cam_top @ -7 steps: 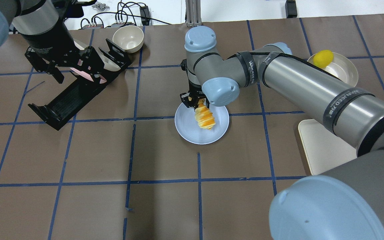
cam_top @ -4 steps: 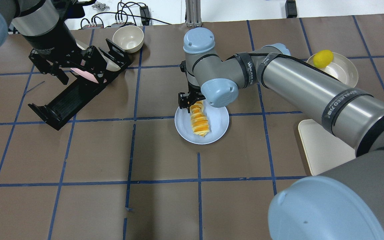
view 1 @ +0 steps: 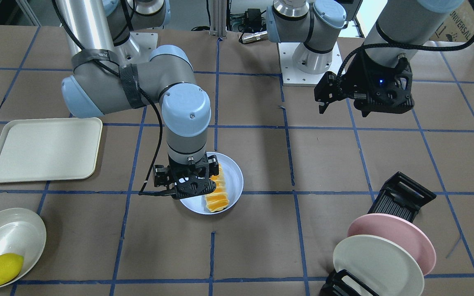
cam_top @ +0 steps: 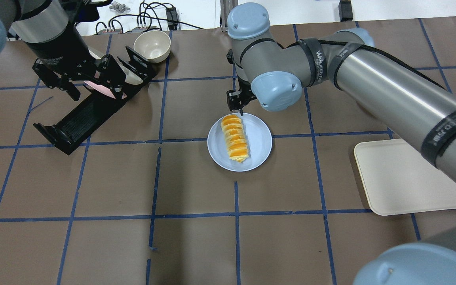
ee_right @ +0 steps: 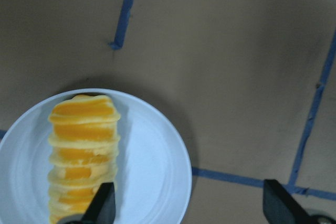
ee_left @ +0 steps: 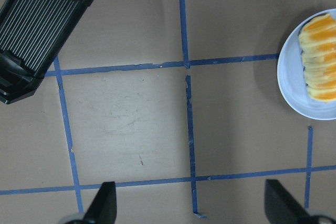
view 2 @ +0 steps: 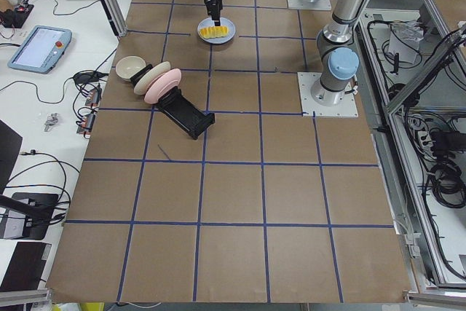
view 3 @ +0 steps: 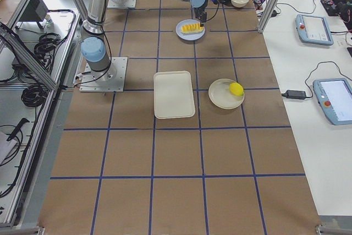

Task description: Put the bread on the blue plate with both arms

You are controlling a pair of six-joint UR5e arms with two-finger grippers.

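Note:
The bread (cam_top: 234, 137), striped orange and cream, lies flat on the blue plate (cam_top: 260, 143) at the table's middle. My right gripper (cam_top: 236, 103) hangs open and empty well above the plate's far rim. In the right wrist view its fingers (ee_right: 102, 205) stand wide apart, with the bread (ee_right: 81, 156) and the plate (ee_right: 155, 177) below them. My left gripper (cam_top: 89, 85) is open and empty, held high over open table beside the black rack. Its wrist view shows the bread (ee_left: 320, 66) on the plate (ee_left: 291, 77) off to one side.
A black plate rack (cam_top: 81, 114) holds a pink plate (view 1: 405, 236) and a cream-white plate (view 1: 377, 263). A cream bowl (cam_top: 152, 45) stands behind it. A cream tray (cam_top: 402, 178) lies at the right. A bowl (view 1: 8, 234) holds the lemon (view 1: 1, 269).
My right gripper has let go of the bread, which went from tilted to lying flat on the plate. The gripper then rose and drew back past the plate's far rim. The left arm hardly moved.

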